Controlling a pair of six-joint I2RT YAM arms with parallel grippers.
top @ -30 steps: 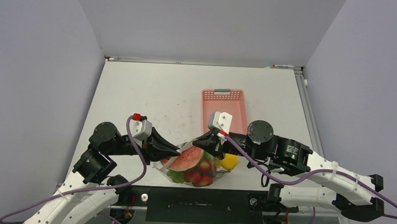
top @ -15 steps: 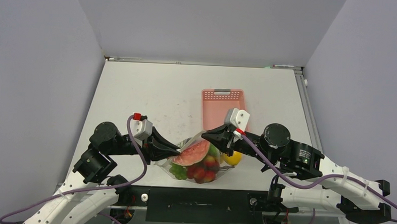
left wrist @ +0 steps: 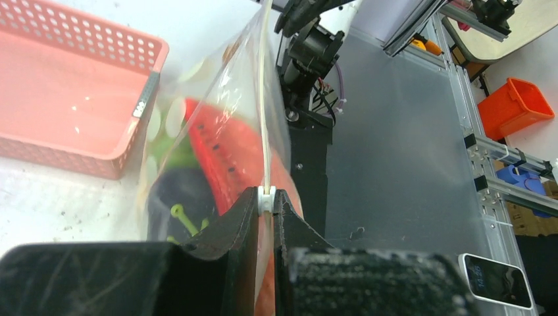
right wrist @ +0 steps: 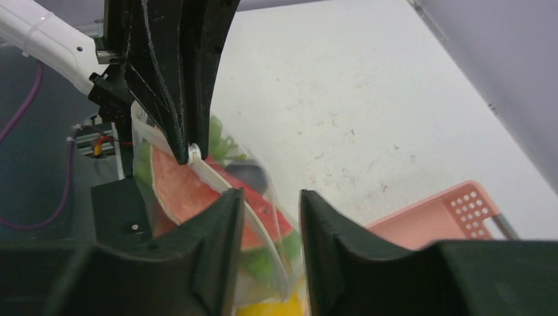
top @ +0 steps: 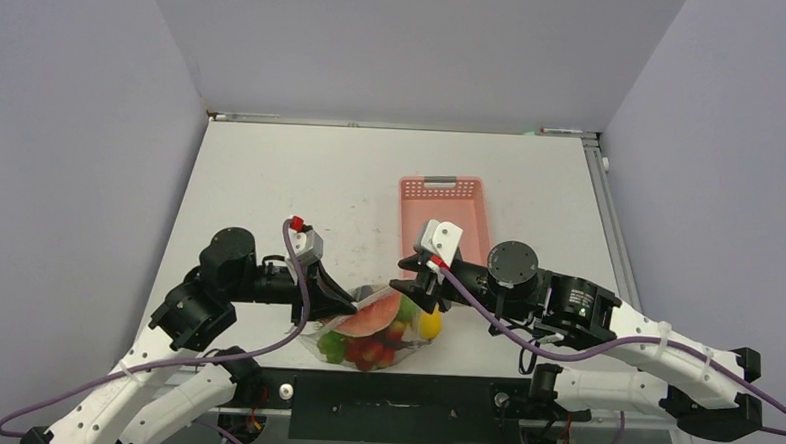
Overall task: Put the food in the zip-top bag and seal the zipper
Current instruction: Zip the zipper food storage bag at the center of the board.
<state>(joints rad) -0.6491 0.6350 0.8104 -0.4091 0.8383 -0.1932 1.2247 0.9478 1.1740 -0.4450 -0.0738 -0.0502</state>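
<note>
Left wrist view: pink lattice plastic basket (left wrist: 66, 85) cut off at left & top edges; thin whitish zipper strip (left wrist: 264, 99) runs off the top, near part hidden betw. left gripper (left wrist: 266, 195) fingers; dark purple eggplant (left wrist: 172, 197) blurred. Right wrist view: yellow round fruit (right wrist: 270, 308) cut by bottom edge.

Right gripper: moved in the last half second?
Yes. The right gripper shifted left along the pink basket's near edge, from its right half to its middle.

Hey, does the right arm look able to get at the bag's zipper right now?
Probably yes: the right fingers stand apart just beside the zipper, nothing between them and it, while the left fingers pinch it partway along and hold it up.
</note>
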